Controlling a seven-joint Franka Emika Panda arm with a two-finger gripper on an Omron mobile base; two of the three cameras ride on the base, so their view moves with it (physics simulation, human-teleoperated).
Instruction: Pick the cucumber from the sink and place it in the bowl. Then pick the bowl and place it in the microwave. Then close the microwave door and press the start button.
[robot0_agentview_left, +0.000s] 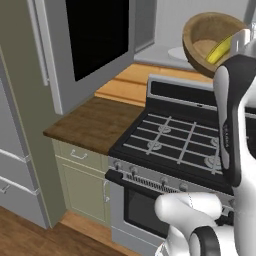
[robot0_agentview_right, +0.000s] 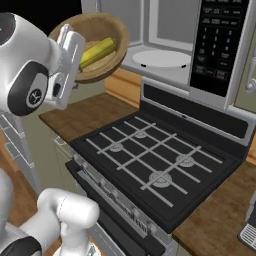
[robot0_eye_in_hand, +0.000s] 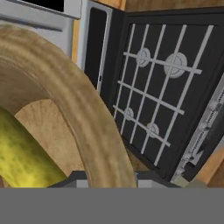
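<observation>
- We are holding the wide round light-brown wooden bowl up in the air, above the black gas stove and in front of the open microwave.
- The gripper is partly closed, clamped on the bowl's rim; in the hand view the rim is running down between the gripper's tips.
- The bowl is tilting steeply, its opening turned sideways in both base views.
- The small stubby yellow-green cucumber is lying inside the bowl, against its lower inner wall.
- The large silver-grey microwave is standing open behind the stove, its round white turntable plate showing in the pale interior, near the bowl.
- The microwave door with the glossy black window is swinging wide open on the left in the left base view, over the brown wooden surface.
- The black keypad panel is sitting to the right of the cavity.
- Pale green cabinet doors are sitting under the surface, beside the stove.
</observation>
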